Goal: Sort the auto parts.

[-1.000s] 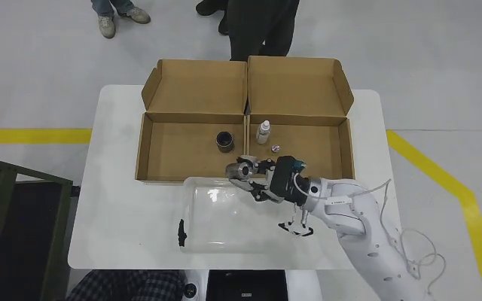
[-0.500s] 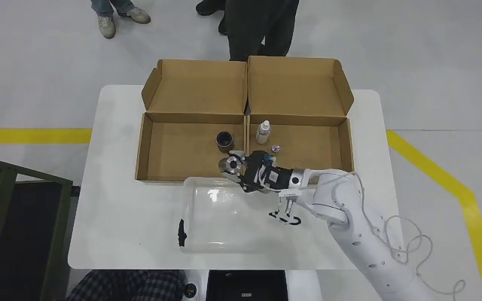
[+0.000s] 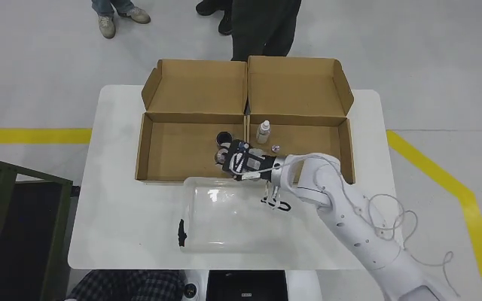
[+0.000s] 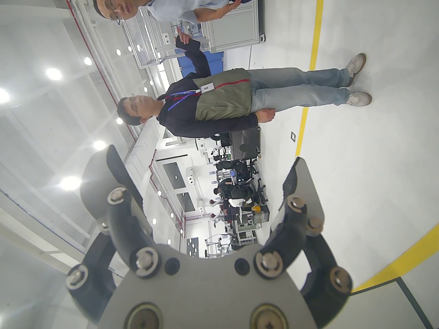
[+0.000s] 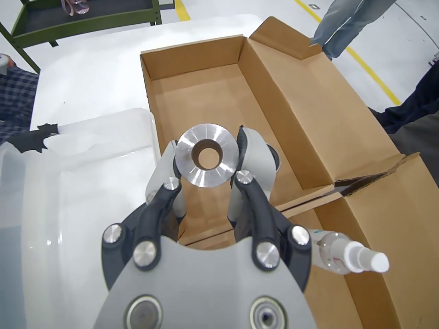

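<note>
The right gripper (image 5: 209,154) has its fingers (image 5: 255,152) closed narrowly on a silver machined metal ring with a round central bore (image 5: 187,166), pinching it across the outer rim from both sides. The ring hangs above the brown floor of the left open cardboard box (image 5: 205,104), near the box's near wall and close to the divide with the right cardboard box (image 3: 316,147). In the top view the same gripper (image 3: 237,159) sits just beside a dark round part (image 3: 224,138) that lies in the left box. A small white spray bottle (image 5: 343,255) stands in the right box. A clear plastic bin (image 3: 226,218) rests on the white desk (image 3: 113,211) in front of the boxes.

The ring looks like solid metal, so it is probably heavy for its size, rigid and smooth enough to slip. The rim grip across its full width seems the right hold. It could roll if released on edge, so it is best set down low and flat.

The left gripper (image 4: 205,166) points out into the room, its fingers spread wide and empty.
</note>
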You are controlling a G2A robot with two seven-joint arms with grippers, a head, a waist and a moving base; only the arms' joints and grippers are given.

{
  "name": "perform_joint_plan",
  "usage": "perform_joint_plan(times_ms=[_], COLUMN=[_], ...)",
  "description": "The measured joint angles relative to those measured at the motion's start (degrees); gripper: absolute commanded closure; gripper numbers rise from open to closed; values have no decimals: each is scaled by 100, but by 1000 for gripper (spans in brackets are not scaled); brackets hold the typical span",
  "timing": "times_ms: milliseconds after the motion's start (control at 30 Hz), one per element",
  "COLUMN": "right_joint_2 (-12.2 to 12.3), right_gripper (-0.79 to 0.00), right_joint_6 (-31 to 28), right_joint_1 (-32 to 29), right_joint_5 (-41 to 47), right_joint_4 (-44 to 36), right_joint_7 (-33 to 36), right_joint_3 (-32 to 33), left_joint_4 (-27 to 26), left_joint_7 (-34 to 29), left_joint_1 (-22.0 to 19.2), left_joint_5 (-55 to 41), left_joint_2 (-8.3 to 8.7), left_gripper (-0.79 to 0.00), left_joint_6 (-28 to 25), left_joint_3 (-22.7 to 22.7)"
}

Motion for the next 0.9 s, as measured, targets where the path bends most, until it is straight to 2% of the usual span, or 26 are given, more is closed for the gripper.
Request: perform_joint_plan(times_ms=[333, 900], right_joint_2=[-202, -469], right_gripper=[0, 0], right_joint_6=[176, 237], right_joint_1=[577, 1079], right_joint_5=[-21, 3], right_joint_4=[629, 1389], right_joint_7=[408, 738], right_joint_3=[-509, -1002], left_joint_4=[0, 0], left_joint_7=[0, 0], left_joint_1=[0, 0], left_joint_5=[0, 0], left_joint_2=[0, 0], left_gripper=[-785, -785], left_joint_6=[0, 0], left_joint_3=[0, 0])
